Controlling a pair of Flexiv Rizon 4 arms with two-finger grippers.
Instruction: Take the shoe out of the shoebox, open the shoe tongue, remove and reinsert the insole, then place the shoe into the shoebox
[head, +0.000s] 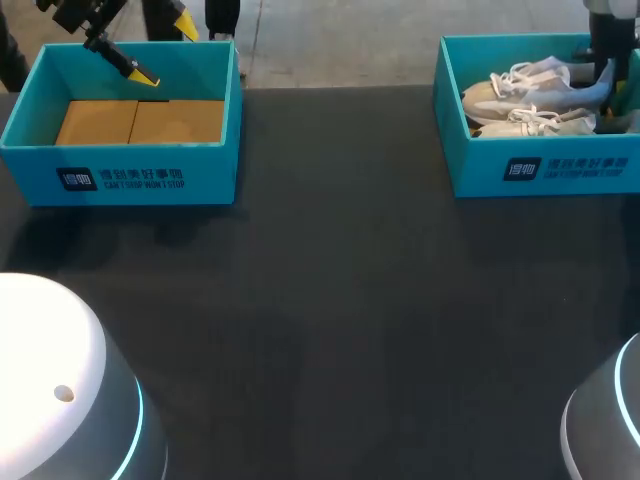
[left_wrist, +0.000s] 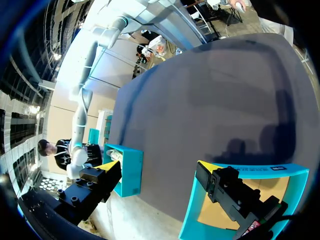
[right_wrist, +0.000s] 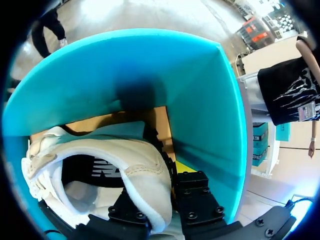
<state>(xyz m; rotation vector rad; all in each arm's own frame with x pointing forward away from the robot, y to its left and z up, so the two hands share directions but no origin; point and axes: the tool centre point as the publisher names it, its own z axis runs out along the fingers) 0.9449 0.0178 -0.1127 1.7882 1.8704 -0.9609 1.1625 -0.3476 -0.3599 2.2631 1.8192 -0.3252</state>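
The right teal shoebox (head: 540, 165) holds two pale laced shoes lying side by side. My right gripper (head: 604, 82) reaches down into its right end. In the right wrist view my right gripper (right_wrist: 161, 186) is shut on the padded heel collar of the white shoe (right_wrist: 135, 165), with one finger inside the shoe opening and the other outside against the box wall (right_wrist: 200, 100). That is the far shoe (head: 530, 88); the near shoe (head: 535, 123) lies loose. My left gripper (head: 165, 48) hangs open above the left teal box (head: 120, 170), nothing between its fingers (left_wrist: 207, 167).
The left box shows only its brown cardboard floor (head: 140, 122). Dark tabletop (head: 330, 300) stretches between and in front of the two boxes. In the left wrist view the shoebox with the shoes (left_wrist: 127, 172) stands across the table.
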